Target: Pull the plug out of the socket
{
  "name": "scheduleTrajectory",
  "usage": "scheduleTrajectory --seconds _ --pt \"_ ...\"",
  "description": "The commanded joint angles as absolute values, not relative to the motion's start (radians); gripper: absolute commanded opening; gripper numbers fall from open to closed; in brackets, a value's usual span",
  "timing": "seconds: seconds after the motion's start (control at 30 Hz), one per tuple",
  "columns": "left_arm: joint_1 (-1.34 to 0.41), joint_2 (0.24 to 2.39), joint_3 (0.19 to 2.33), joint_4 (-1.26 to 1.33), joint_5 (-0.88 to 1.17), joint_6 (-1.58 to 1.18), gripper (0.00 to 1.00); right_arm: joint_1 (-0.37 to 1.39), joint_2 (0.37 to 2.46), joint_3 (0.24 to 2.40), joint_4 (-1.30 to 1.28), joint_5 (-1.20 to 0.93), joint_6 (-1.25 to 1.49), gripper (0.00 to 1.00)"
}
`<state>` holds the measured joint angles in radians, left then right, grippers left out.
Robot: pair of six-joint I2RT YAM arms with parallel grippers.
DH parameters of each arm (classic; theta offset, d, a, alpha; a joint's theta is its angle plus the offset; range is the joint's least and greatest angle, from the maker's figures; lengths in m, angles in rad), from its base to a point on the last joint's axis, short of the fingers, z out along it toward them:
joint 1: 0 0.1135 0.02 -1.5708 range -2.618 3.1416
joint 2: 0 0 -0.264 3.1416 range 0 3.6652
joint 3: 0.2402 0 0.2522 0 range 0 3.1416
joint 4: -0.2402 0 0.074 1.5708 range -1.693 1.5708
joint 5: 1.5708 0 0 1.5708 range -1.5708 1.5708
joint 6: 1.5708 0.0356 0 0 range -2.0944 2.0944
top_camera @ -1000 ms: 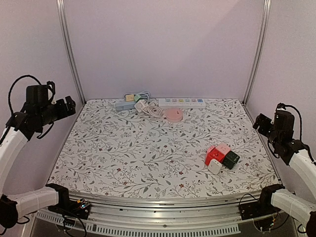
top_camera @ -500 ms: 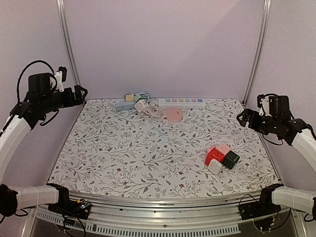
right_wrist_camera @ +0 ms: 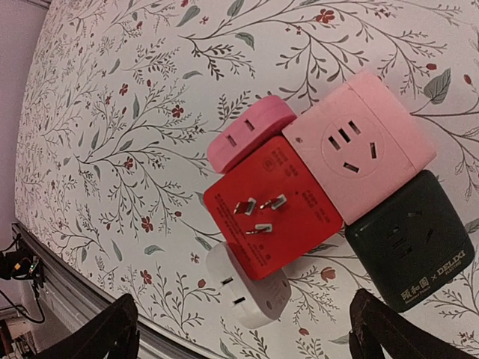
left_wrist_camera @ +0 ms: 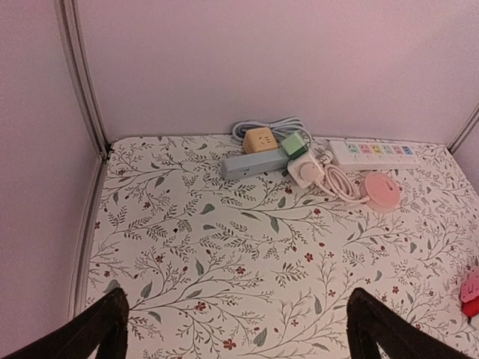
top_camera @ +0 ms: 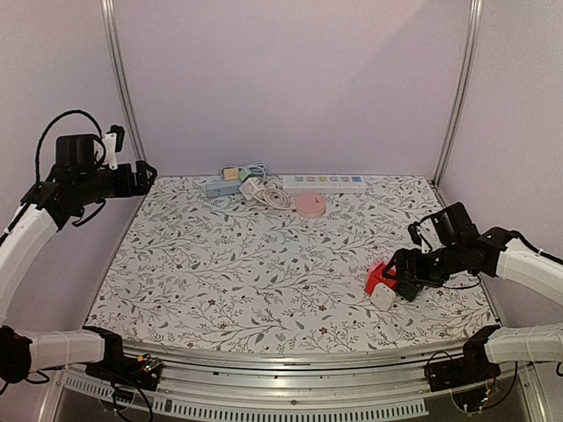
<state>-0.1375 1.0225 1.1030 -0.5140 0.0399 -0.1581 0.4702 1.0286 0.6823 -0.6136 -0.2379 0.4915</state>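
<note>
The table (top_camera: 264,264) is carrying a socket cluster (top_camera: 396,280) at its 4 o'clock. The right gripper (top_camera: 406,268) is hovering directly above it, fingers spread wide and holding nothing. It is by far the nearer one. The left gripper (top_camera: 139,178), likewise spread and empty, is hanging high at 10 o'clock. A power strip (top_camera: 322,182) is lying well apart at 12.

In the right wrist view, a pink cube (right_wrist_camera: 359,146) at 2 and a dark cube (right_wrist_camera: 412,243) at 4 are crowding the red cube (right_wrist_camera: 273,206). The white plug (right_wrist_camera: 251,288) is sticking out at its 7, the pink plug (right_wrist_camera: 251,134) at 11. Either would probably pull outward, away from the red cube.
</note>
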Motion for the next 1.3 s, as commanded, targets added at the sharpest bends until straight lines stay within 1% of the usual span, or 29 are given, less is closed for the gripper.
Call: scheduleTrajectory --seconds 0.0,0.4,0.77,0.97,1.07,1.17,1.27 --pt "-0.144 1.018 1.083 -0.536 0.014 -0.156 1.00 0.483 1.010 0.654 -0.602 -0.246 0.509 0.96" --pt "-0.143 1.058 1.077 -0.534 0.021 -0.178 0.99 0.505 1.026 0.597 -0.544 -0.264 0.495 0.86" --pt "-0.143 1.069 1.075 -0.536 0.021 -0.183 1.00 0.562 1.093 0.601 -0.489 -0.281 0.499 0.83" --pt "-0.143 1.074 1.077 -0.542 0.013 -0.187 0.99 0.660 1.145 0.624 -0.459 -0.254 0.527 0.81" --pt "-0.144 1.078 1.077 -0.543 0.023 -0.189 0.99 0.742 1.176 0.665 -0.455 -0.221 0.555 0.79" --pt "-0.143 1.081 1.077 -0.543 0.030 -0.191 0.99 0.840 1.215 0.717 -0.445 -0.163 0.577 0.79" --pt "-0.144 1.084 1.077 -0.544 0.032 -0.191 0.99 0.902 1.263 0.768 -0.432 -0.117 0.588 0.80"
